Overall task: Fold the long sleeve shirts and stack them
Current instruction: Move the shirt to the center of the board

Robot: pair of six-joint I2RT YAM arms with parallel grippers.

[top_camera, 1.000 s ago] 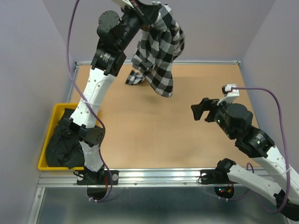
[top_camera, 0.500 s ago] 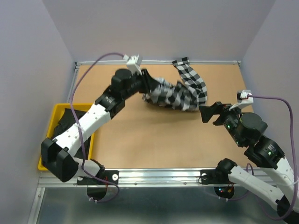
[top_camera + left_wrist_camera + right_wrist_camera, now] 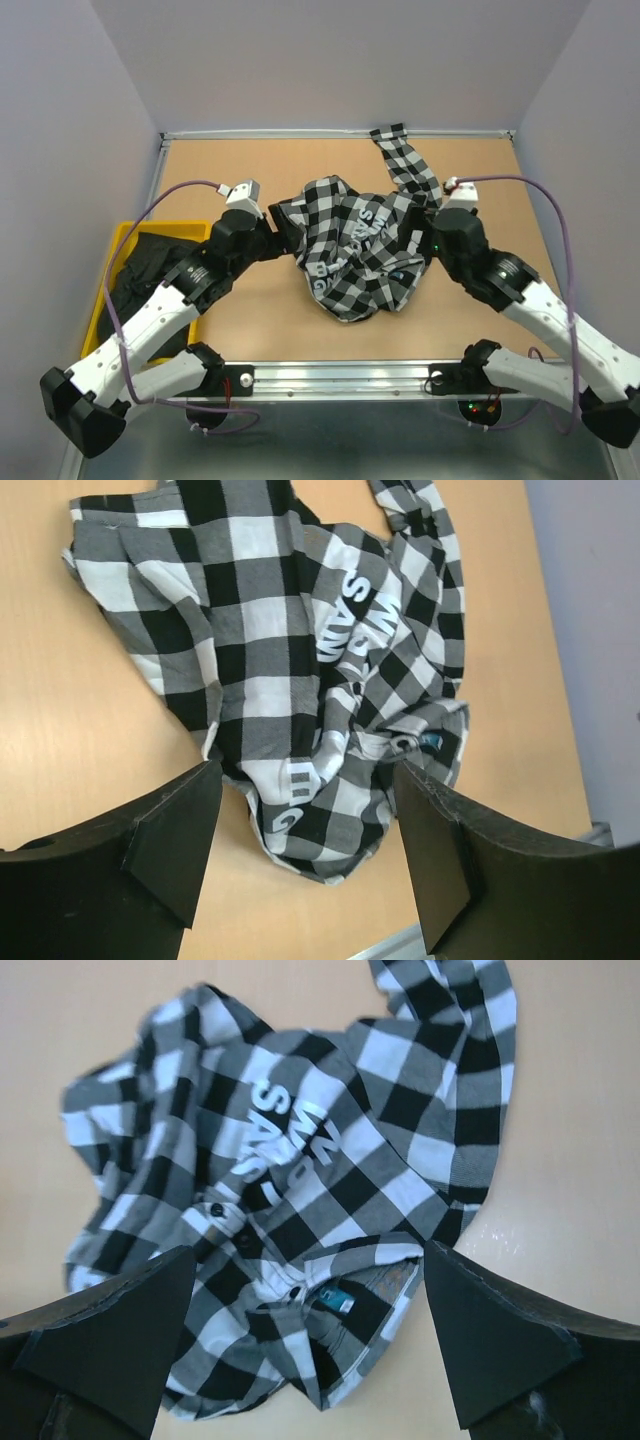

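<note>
Both arms hung over the checked shirt (image 3: pixel 360 250), which lay crumpled near the middle of the table (image 3: pixel 230 170), one sleeve (image 3: pixel 405 160) trailing to the far edge. The left claw (image 3: pixel 305 800) stood with its jaws spread wide above the near left part of the heap, grasping nothing. The right claw (image 3: pixel 310 1260) was likewise fully spread above the near right part, empty. The plain black shirt (image 3: pixel 135 290) lay bunched in a yellow bin (image 3: pixel 92 330) at the table's left side, well apart from the checked one.

The cloth appeared soft, light and limp. It would probably sag and drag when lifted, so a pinch at an outer hem or a shoulder seam seemed the better hold for spreading it flat.

The white lettering (image 3: pixel 355 615) was broken by folds and could not be read whole. The second sleeve, collar and cuffs could not be told apart within the heap. The left arm covered part of the black shirt, and no tag showed on it.
</note>
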